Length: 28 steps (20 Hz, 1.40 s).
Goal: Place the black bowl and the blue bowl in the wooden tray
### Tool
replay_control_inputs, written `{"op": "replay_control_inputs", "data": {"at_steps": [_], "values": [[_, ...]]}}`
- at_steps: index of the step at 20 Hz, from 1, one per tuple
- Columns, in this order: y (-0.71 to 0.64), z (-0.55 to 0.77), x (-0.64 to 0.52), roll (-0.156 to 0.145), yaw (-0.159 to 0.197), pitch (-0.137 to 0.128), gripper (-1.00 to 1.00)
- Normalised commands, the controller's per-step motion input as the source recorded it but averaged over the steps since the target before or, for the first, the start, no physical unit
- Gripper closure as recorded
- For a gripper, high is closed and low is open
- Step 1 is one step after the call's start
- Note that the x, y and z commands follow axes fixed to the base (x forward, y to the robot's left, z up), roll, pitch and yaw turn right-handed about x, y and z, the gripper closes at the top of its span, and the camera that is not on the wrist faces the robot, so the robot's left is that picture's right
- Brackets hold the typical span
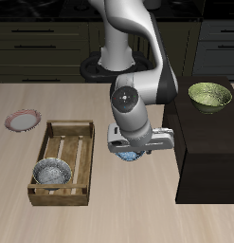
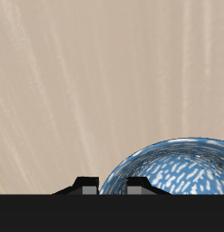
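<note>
The tool (image 1: pixel 131 152), pointing down at the arm's end, hangs over the bench (image 1: pixel 137 214) near the middle of the exterior view, just beside the black raised block (image 1: pixel 208 157) at its 3 o'clock. The blue bowl (image 1: pixel 130 156) shows as a small blue patch directly under the tool body; in the wrist view the blue bowl (image 2: pixel 172 168), mottled blue and white inside with a darker rim, sits right against the two dark fingertips (image 2: pixel 86 186), with the tool (image 2: pixel 112 187) at the bowl's rim. The rim is between the two fingers, but whether the bowl is lifted or resting on the bench cannot be told. At about 9 o'clock from the tool lies the wooden tray (image 1: pixel 88 161), a light brown rectangular crate with low walls and a slatted bottom, its long side running toward the bench's front edge. The black bowl (image 1: pixel 53 172), dark outside and grey mottled inside, sits inside the tray at the end nearer the front edge; the rest of the tray holds nothing else. Beyond the tray, at roughly 10 o'clock, a flat pink-rimmed plate (image 1: pixel 23 121) lies on the bench. An olive-green bowl (image 1: pixel 210 96) stands on top of the black block, at about 2 o'clock from the tool. No writing or labels are legible.
</note>
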Motion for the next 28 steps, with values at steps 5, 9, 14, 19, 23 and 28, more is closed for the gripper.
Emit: {"op": "replay_control_inputs", "data": {"at_steps": [5,9,14,19,23,28], "values": [[0.07,0.12,-0.05,0.01,0.012,-0.025,1.0],[-0.04,0.25,-0.09,-0.009,0.043,-0.051,1.0],[-0.03,0.16,-0.11,-0.007,0.048,-0.044,1.0],[-0.04,0.18,-0.2,-0.006,0.068,-0.061,1.0],[-0.14,0.19,-0.15,-0.016,0.031,-0.038,1.0],[-0.25,0.17,-0.19,-0.017,0.04,-0.024,1.0]]}}
